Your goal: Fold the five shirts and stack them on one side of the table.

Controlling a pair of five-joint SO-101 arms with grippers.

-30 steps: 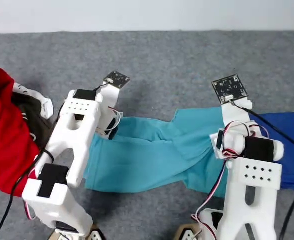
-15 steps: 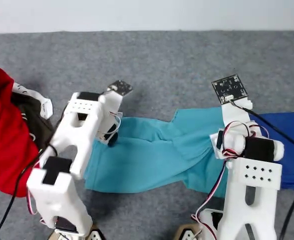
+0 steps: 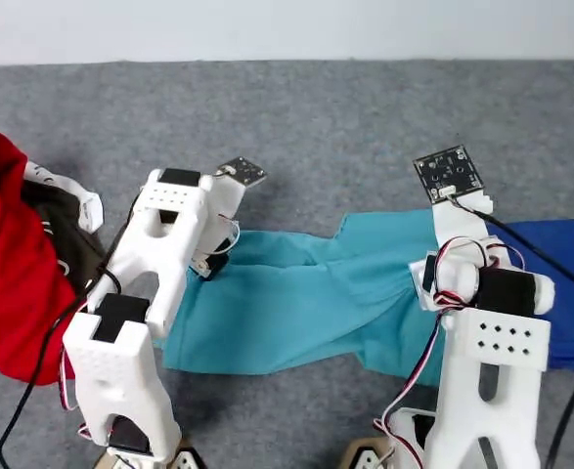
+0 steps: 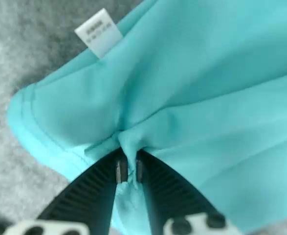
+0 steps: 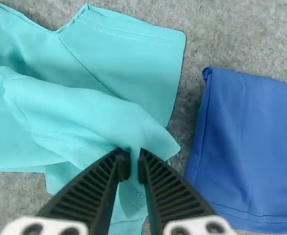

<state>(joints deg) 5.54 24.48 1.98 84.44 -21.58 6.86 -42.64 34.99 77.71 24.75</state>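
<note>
So: grey table against a white wall, with the teal shirt spread mid-table between a heaped red shirt at the left edge and a folded blue shirt at the right. Left gripper sits low at the teal shirt's left end, jaws pinched on a fold. Right gripper is raised at its right end, clamped on bunched cloth just beside the blue shirt.

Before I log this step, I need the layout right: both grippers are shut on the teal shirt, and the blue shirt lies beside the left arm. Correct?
One thing is off: the blue shirt lies beside the right arm, as the high view shows. The left gripper and right gripper are both shut on the teal shirt.
</note>
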